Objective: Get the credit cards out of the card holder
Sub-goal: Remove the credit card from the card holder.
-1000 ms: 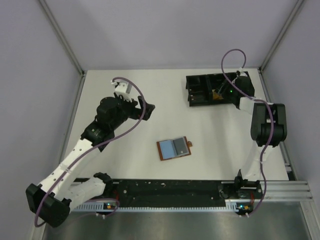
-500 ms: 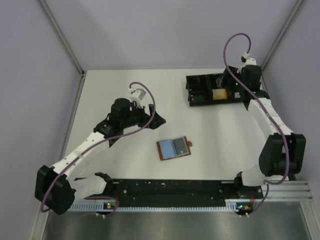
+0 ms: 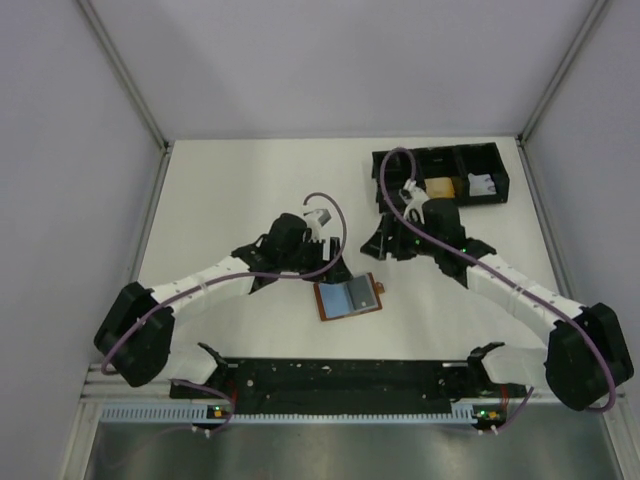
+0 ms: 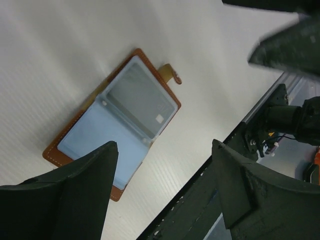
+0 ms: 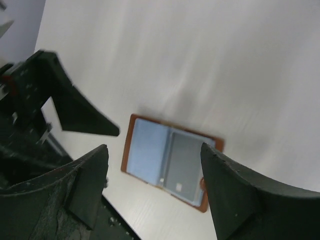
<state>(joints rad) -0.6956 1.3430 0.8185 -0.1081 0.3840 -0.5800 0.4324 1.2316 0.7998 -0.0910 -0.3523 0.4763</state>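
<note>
The brown card holder lies open and flat on the white table, with a light blue sleeve on its left page, a grey card on its right page, and the closure tab at its right edge. My left gripper hovers open just up and left of it. My right gripper hovers open just up and right of it. The left wrist view shows the holder beyond the open left gripper. The right wrist view shows the holder beneath the open right gripper. Both grippers are empty.
A black three-compartment tray stands at the back right, with a tan card and a white one in it. A black rail runs along the near table edge. Grey walls close the back and sides.
Both arms swung in from the back toward the card holder. The right gripper left the tray and came up and over to the middle. The card holder has not moved.
</note>
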